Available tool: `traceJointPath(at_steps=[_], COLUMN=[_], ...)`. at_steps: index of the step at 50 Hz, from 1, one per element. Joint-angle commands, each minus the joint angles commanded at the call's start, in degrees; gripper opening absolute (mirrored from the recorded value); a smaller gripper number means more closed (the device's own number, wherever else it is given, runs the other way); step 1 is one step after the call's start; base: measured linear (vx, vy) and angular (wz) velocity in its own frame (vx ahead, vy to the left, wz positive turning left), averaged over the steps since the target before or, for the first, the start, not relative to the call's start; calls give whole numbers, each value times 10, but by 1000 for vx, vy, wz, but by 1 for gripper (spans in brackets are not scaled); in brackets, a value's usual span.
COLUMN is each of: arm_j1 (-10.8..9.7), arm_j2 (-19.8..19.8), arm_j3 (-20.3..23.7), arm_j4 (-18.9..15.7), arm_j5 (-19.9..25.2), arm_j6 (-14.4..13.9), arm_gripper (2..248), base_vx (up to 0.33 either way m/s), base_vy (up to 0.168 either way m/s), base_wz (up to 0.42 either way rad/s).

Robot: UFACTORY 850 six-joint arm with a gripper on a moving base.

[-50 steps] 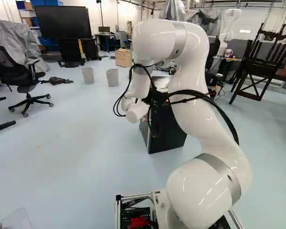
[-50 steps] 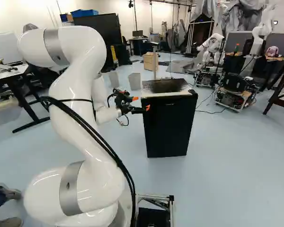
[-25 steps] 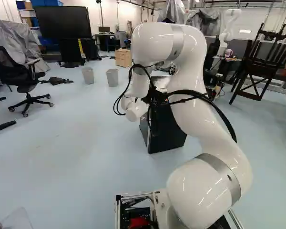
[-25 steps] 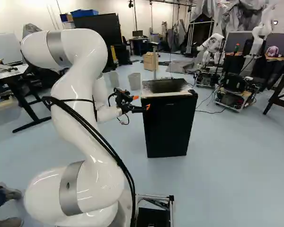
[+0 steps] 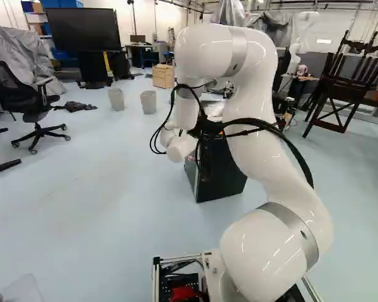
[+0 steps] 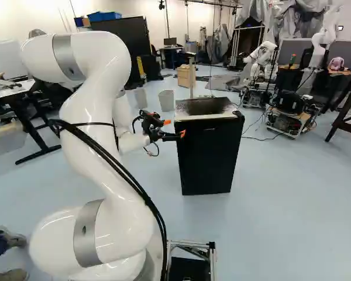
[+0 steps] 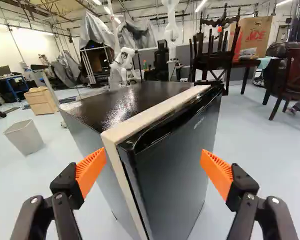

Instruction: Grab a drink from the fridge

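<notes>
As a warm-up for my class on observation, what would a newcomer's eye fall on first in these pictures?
Probably the glossy white arm, curving up right of the middle in the left base view. Next comes the black fridge, just right of the middle in the right base view. In the wrist view, the orange pads of the open jaws stand out, with the fridge ahead between them.

Fridge (image 7: 125, 104) partly cut off (wrist view), its inside hidden behind the door (image 7: 182, 155)
</notes>
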Motion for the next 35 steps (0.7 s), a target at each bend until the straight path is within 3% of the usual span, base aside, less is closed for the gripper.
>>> traceJointPath(at_steps=[35], arm_j1=[7], arm_j2=[34], arm_j3=[56], arm_j4=[1], arm_j5=[0], arm_j6=[0], arm_gripper=[247], base_vx=[0], base_vy=[0], base_wz=[0])
